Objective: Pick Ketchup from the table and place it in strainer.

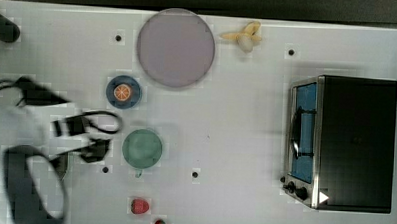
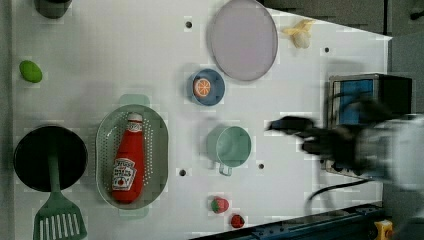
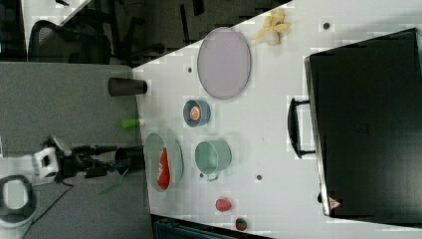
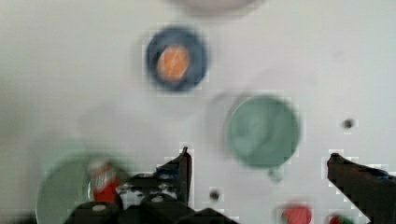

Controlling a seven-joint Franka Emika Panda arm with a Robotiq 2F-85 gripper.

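The fingers are being held wide apart in the wrist view, with nothing being gripped between them; one dark fingertip and the other are being seen well separated. The Ketchup is being seen lying flat inside the strainer, cap toward one end handle, label facing up, well apart from the fingers. In the wrist view the Ketchup is being shown just beside the first fingertip, outside the gap, with the strainer rim around it. The teal cup is being seen beyond the fingertips, roughly in line with the gap between them, not touched. The blue dish with an orange slice is being seen farther out past the cup. Two strawberries are being seen in the wrist view within the gap, down on the surface, near the second finger.

In the left view the arm is being shown blurred, in front of the toaster oven, with the fingers being held away from the strainer, on the cup's far side from it. In the right view the fingers are being shown next to the strainer, with the Ketchup in it. A purple plate, a banana, a green lime, a black pan and a green spatula are being left on the surface, all well apart from the fingers.
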